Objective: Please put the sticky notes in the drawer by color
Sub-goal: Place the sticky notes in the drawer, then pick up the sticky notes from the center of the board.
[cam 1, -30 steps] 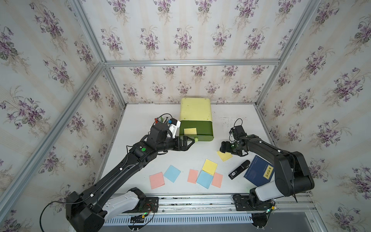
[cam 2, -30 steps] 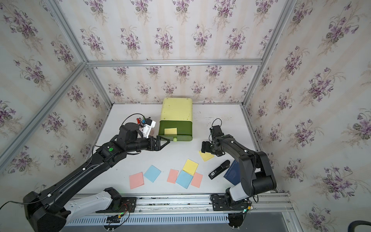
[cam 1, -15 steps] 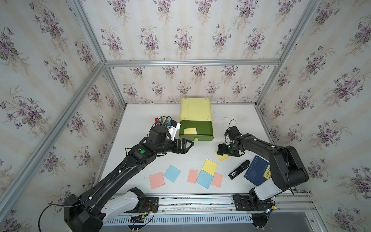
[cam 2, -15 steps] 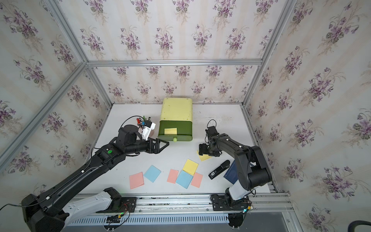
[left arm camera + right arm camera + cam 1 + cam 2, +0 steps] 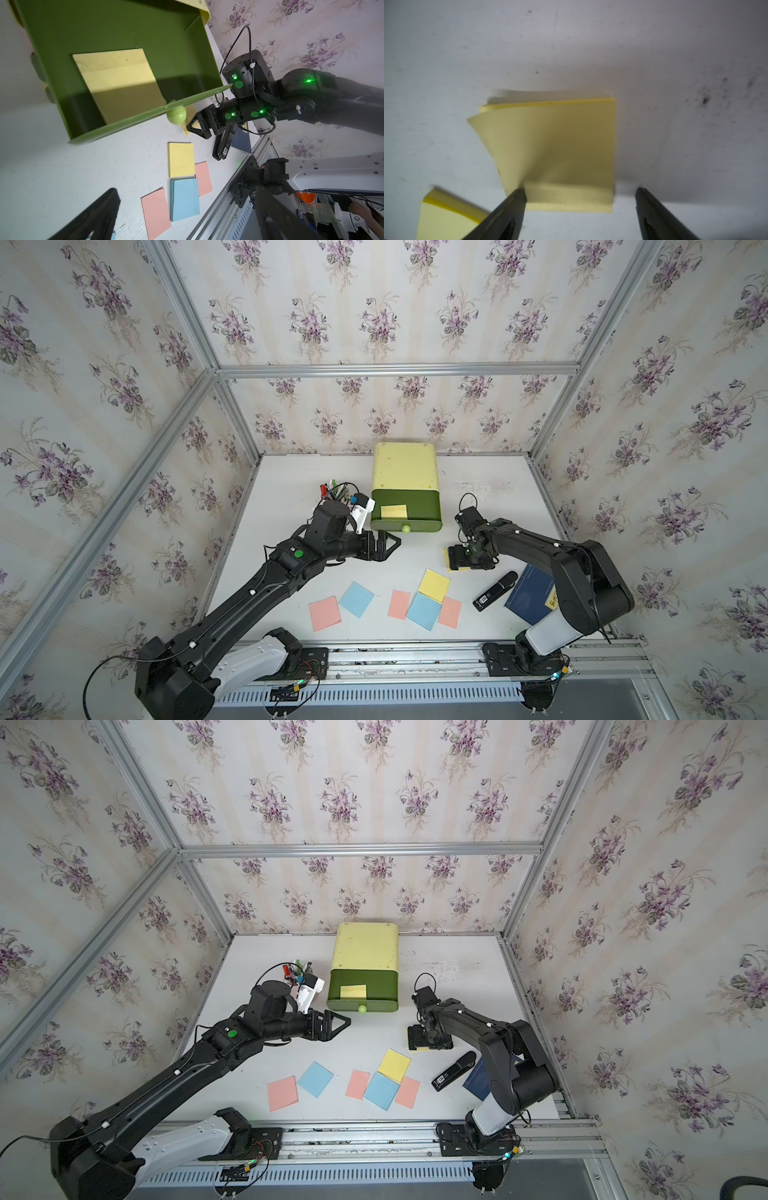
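The pale yellow-green drawer chest [image 5: 405, 472] stands at the back, its top drawer [image 5: 417, 506] pulled out with one yellow sticky note [image 5: 393, 511] inside. My left gripper [image 5: 391, 545] hovers open just left of and in front of the knob [image 5: 406, 528], holding nothing. My right gripper [image 5: 580, 191] is open and low over a yellow sticky pad [image 5: 560, 145]. One finger touches the pad's edge and curls its top sheets up; the other finger stands clear of it. Another yellow note [image 5: 434, 585], two blue notes [image 5: 424, 611] [image 5: 356, 599] and three pink notes [image 5: 399, 604] [image 5: 450, 612] [image 5: 324, 612] lie near the front.
A black stapler-like device [image 5: 494, 591] and a dark blue book [image 5: 532, 599] lie right of the notes, under the right arm. A pen cup [image 5: 336, 491] stands behind my left wrist. The metal rail [image 5: 395, 655] runs along the table's front edge.
My right gripper has shifted a little left and down onto the yellow pad, jaws narrowing slightly. My left gripper has drawn back a little from the drawer knob.
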Robot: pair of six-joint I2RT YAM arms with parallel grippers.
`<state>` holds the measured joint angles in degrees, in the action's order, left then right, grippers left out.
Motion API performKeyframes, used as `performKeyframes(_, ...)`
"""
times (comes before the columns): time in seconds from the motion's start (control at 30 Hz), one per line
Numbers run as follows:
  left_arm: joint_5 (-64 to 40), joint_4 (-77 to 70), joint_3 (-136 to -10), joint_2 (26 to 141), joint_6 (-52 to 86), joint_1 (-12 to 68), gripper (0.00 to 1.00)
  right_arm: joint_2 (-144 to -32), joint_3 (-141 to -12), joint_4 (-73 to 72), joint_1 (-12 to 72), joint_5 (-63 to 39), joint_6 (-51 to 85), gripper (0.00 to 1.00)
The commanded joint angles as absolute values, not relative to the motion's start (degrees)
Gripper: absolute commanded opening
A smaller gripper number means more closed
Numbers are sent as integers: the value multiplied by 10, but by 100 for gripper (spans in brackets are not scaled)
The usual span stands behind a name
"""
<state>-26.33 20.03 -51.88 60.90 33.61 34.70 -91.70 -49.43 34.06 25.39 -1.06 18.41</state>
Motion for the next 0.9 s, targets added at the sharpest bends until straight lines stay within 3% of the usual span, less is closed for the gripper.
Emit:
performKeyframes(0.0, -260, 199, -518, 596, 336, 347, 100, -911, -496, 327, 262, -12, 193, 87)
performKeyframes(0.3, -259, 207, -515, 588, 339, 347, 100, -922, -518, 321, 263, -26, 189, 93)
performKeyframes(0.37, -258, 208, -514, 586, 338, 347, 100, -935, -519, 315, 264, -30, 188, 100)
performKeyframes(0.87, -245, 215, -505, 580, 336, 347, 100, -993, -507, 321, 280, 35, 196, 94)
